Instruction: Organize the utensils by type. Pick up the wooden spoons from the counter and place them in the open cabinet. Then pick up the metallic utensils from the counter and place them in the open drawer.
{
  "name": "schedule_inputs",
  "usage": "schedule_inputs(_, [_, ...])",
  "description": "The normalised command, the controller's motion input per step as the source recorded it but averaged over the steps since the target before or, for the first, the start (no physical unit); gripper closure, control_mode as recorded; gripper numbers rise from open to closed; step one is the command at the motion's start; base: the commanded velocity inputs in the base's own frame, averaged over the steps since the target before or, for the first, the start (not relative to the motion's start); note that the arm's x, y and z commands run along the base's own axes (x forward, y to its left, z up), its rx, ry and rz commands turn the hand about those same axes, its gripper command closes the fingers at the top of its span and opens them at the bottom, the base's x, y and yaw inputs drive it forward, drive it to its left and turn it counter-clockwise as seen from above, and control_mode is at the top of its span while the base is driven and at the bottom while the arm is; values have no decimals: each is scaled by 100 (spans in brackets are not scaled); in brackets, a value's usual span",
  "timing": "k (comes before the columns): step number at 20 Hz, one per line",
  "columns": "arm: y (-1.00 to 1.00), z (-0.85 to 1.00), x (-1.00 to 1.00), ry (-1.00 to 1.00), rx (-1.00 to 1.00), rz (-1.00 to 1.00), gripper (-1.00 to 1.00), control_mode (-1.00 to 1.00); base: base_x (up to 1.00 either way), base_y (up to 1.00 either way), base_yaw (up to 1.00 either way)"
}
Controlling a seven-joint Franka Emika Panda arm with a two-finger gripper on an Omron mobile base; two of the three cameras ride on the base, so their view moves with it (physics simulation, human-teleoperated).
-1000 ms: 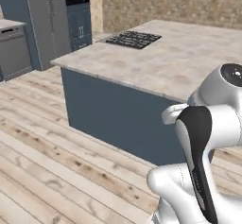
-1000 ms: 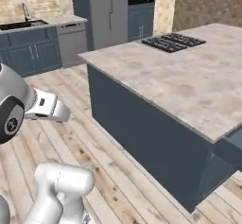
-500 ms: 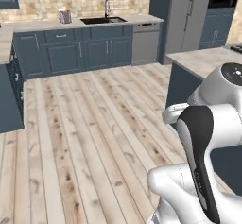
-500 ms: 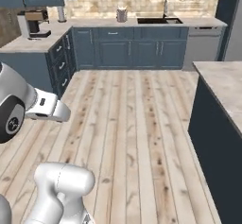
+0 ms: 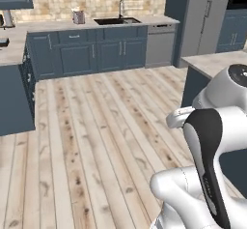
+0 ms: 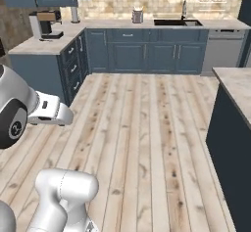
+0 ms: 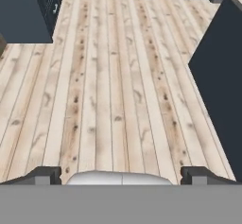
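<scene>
On the left of the right base view stands a counter (image 6: pixel 46 42) with a coffee machine (image 6: pixel 45 24) on it, and below it drawer fronts (image 6: pixel 73 69) with short silver handles. Further right along the back wall are a sink (image 6: pixel 177 22) and a grey dishwasher (image 6: pixel 223 50). Wooden floor (image 6: pixel 142 128) lies in the middle. At the right edge is the island (image 6: pixel 235 123). The gripper (image 7: pixel 121 172) hangs over the floor, fingers wide apart, holding nothing. A small spoon-like utensil can be made out on the left counter, in front of the coffee machine.

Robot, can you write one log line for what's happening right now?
base: facing sink counter | claw: open, empty, over wooden floor | utensils: one seen by the coffee machine
</scene>
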Motion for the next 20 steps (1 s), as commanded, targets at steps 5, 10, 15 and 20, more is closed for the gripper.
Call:
schedule_inputs(5, [0, 0, 0, 0, 0, 0, -100, 100, 68, 0, 0])
schedule_inputs(10, [0, 0, 0, 0, 0, 0, -100, 100, 100, 14, 10])
schedule_inputs(15, [0, 0, 0, 0, 0, 0, -100, 100, 100, 1, 29])
schedule_inputs(20, [0, 0, 0, 0, 0, 0, -100, 100, 100, 0, 29])
